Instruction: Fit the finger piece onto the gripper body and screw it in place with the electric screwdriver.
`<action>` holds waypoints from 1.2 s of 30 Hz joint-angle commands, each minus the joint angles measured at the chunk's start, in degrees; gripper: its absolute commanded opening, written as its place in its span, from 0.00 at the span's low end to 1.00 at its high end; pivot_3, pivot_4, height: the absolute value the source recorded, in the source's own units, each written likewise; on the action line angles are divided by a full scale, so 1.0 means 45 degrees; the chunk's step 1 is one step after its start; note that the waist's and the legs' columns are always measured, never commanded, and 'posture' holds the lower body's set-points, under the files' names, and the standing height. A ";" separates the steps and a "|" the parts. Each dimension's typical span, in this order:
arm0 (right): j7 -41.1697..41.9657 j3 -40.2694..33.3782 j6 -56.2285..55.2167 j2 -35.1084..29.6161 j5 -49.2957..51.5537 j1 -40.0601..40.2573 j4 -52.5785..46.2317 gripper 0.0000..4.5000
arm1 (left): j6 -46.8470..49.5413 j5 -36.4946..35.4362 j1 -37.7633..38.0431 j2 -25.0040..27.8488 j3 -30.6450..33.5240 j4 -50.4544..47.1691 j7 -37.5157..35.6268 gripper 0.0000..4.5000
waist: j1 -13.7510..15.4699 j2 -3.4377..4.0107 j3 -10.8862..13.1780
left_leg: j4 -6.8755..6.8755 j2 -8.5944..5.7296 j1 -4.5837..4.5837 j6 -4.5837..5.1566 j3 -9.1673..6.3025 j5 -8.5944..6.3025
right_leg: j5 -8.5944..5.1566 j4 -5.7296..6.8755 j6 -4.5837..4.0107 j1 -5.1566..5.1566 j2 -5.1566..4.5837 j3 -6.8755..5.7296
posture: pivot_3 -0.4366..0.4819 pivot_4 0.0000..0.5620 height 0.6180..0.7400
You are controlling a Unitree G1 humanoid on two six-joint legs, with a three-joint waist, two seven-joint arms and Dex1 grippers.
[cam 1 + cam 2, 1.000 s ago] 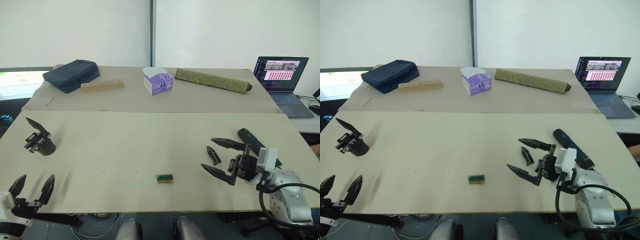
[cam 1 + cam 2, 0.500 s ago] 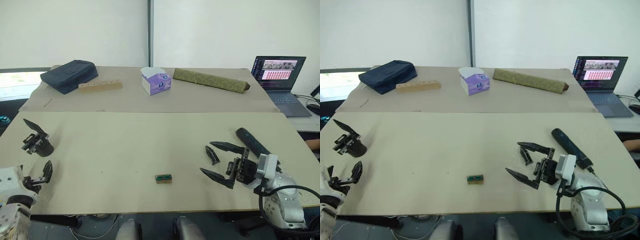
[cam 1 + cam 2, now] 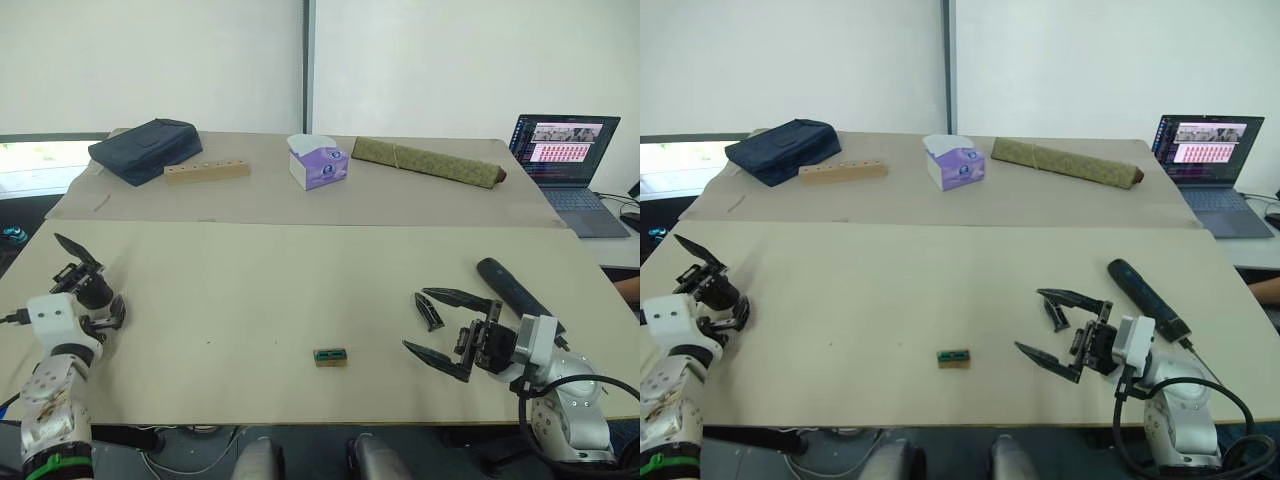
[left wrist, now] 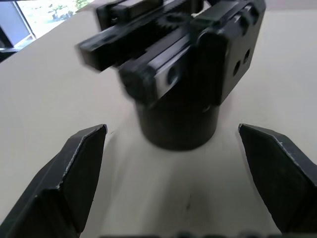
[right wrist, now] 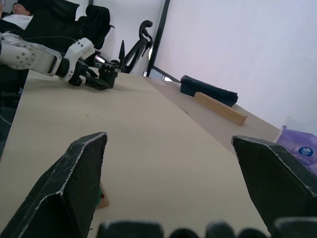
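Beige worktop (image 3: 300,290) | squat black cylindrical gripper body (image 3: 88,288) being straddled by left gripper (image 4: 173,163), jaws wide, nothing held | small black tapered finger piece (image 3: 428,311) lying beside right gripper (image 3: 445,330), jaws spread, empty | long matte-black electric screwdriver (image 3: 510,291) lying untouched | fitting and screwing both pending

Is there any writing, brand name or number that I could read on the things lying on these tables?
None can be read.
Purple tissue box: a small round mark shows on its side, too small to read.
Laptop: the screen shows rows of small red items and pictures, too small to read.
Gripper body, electric screwdriver, wooden block: no lettering visible.
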 commanded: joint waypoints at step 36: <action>-0.1239 -0.1569 0.0725 -0.1601 0.0704 0.4365 -0.3624 1.00 | 0.0439 0.0393 -0.1240 -0.2362 -0.8744 -0.5714 -0.4669 0.52 | -0.0055 0.0038 0.0004 | 0.0050 -0.0015 -0.0091 0.0001 -0.0051 0.0005 | 0.0044 -0.0047 0.0046 -0.0023 0.0040 0.0014 | 0.48 0.27 1.00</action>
